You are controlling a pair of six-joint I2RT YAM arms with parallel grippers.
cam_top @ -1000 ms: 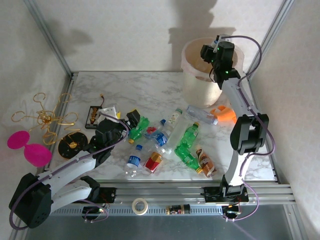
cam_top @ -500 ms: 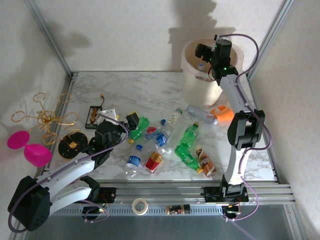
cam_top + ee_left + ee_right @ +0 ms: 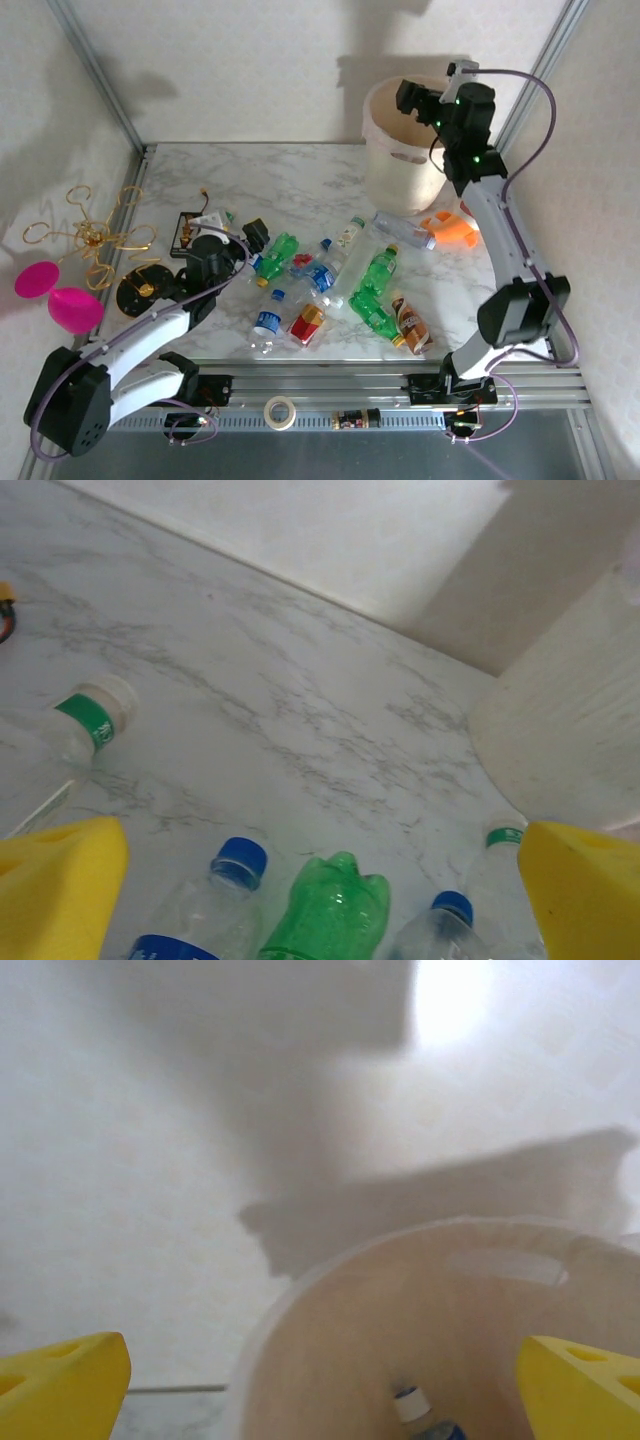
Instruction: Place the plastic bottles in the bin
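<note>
Hovering above the bin at the table's far right corner, the right gripper has its fingers spread wide and empty.
The left gripper, fingers equally wide and holding nothing, hangs low over the plastic bottles strewn across the table's near middle, a green bottle just below it. One capped bottle lies inside the bin.
</note>
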